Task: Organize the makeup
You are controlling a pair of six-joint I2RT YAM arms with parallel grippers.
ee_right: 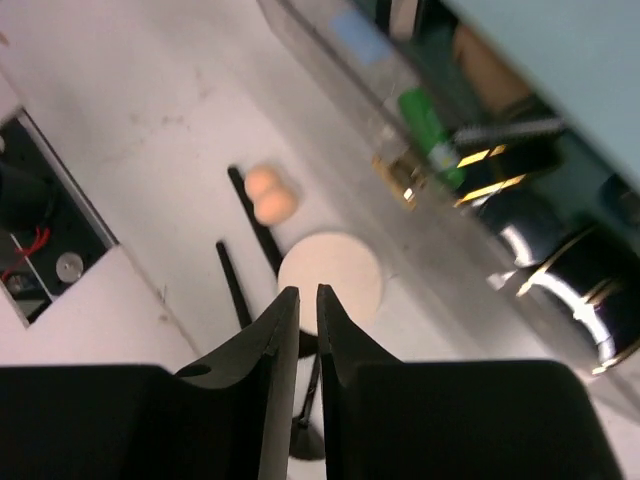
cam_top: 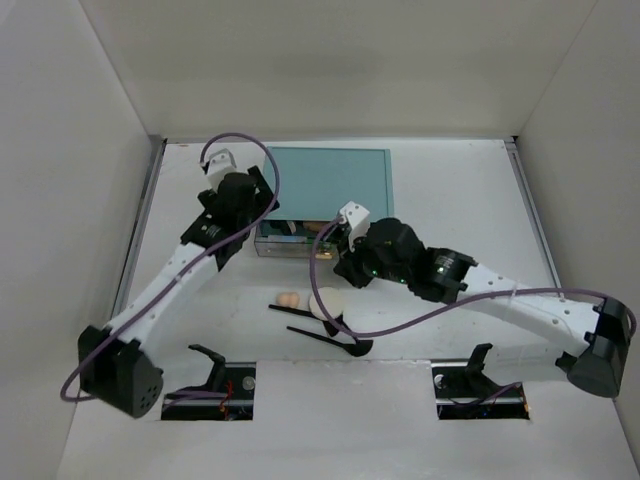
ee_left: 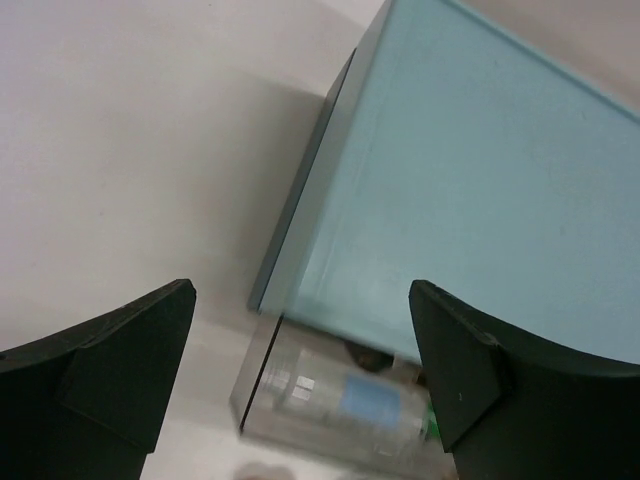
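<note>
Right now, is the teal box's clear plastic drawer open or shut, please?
Open: the clear plastic drawer juts out in front of the teal box.

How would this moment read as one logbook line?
left hand: open, empty, at teal box | right hand: shut, empty, near cream puff | peach sponge, black brushes on table

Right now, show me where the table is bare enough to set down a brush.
Bare table right of the teal box, also between the left arm and the peach sponge. Crowded before the clear drawer: sponge, puff, brushes, right gripper.
</note>
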